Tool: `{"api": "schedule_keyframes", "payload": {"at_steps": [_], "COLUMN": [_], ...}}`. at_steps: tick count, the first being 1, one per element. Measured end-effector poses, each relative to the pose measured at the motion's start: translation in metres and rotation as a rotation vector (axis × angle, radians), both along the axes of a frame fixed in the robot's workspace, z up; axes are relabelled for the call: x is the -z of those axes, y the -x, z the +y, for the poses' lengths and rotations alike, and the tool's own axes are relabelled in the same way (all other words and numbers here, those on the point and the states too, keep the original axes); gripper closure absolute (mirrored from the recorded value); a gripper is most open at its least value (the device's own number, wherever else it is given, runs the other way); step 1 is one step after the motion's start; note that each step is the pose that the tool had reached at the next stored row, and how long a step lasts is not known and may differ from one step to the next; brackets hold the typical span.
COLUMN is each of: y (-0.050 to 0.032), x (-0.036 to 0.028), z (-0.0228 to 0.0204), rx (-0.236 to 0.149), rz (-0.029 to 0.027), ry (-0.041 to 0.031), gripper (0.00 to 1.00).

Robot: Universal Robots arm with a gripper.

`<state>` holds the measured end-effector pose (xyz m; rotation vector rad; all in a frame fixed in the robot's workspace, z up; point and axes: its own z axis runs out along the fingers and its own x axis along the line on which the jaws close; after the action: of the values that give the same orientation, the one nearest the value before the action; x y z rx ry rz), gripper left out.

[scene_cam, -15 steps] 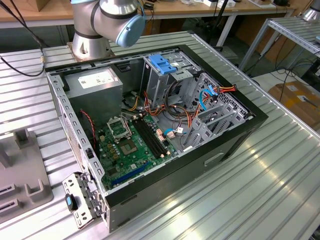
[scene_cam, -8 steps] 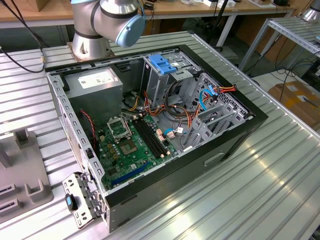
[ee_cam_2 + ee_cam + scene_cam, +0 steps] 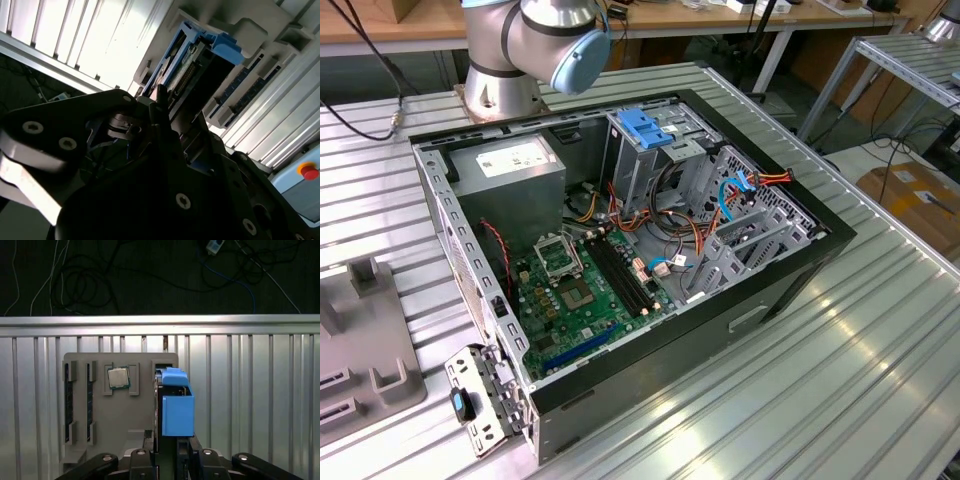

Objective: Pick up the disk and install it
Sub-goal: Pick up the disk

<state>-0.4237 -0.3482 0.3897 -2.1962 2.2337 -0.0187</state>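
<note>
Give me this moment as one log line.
disk: held in pincer over grey fixture | pincer: closed on disk | PC case: open, disk not installed

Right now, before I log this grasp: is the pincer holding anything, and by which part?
Yes, the disk, by its near end. The pincer sits at the near end of the blue-framed disk, closed on it.
</note>
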Motion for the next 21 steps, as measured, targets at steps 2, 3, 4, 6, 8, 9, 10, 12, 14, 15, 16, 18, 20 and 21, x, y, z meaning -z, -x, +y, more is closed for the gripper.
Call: {"api": "schedule_keyframes", "payload": {"at_steps": [2, 3, 4, 6, 8, 9, 10, 12, 14, 15, 16, 18, 20, 21], "y": [0.0000, 0.0000, 0.0000, 0.0000, 0.0000, 0.0000, 0.0000, 0.0000, -0.0001, 0.0000, 0.0000, 0.0000, -0.0001, -0.0001], "x": [-0.0004, -0.0004, -0.0006, -0.0008, -0.0008, -0.0009, -0.0009, -0.0015, -0.0029, -0.0039, -0.0047, -0.0067, -0.0096, -0.0109], "z": [0.0000, 0.0000, 0.0000, 0.0000, 0.0000, 0.0000, 0.0000, 0.0000, 0.0000, 0.0000, 0.0000, 0.0000, 0.0000, 0.0000], "rx": [0.000, 0.000, 0.000, 0.000, 0.000, 0.000, 0.000, 0.000, 0.000, 0.000, 0.000, 0.000, 0.000, 0.000], "rz": [0.0002, 0.0001, 0.0001, 0.0002, 0.0001, 0.0002, 0.0001, 0.0004, 0.0004, 0.0002, 0.0002, 0.0001, 0.0002, 0.0002], "ry": [0.0005, 0.0005, 0.0005, 0.0006, 0.0005, 0.0005, 0.0005, 0.0007, 0.0010, 0.0012, 0.0013, 0.0019, 0.0024, 0.0026], "gripper": [0.65, 0.65, 0.65, 0.65, 0.65, 0.65, 0.65, 0.65, 0.65, 0.65, 0.65, 0.65, 0.65, 0.65]}}
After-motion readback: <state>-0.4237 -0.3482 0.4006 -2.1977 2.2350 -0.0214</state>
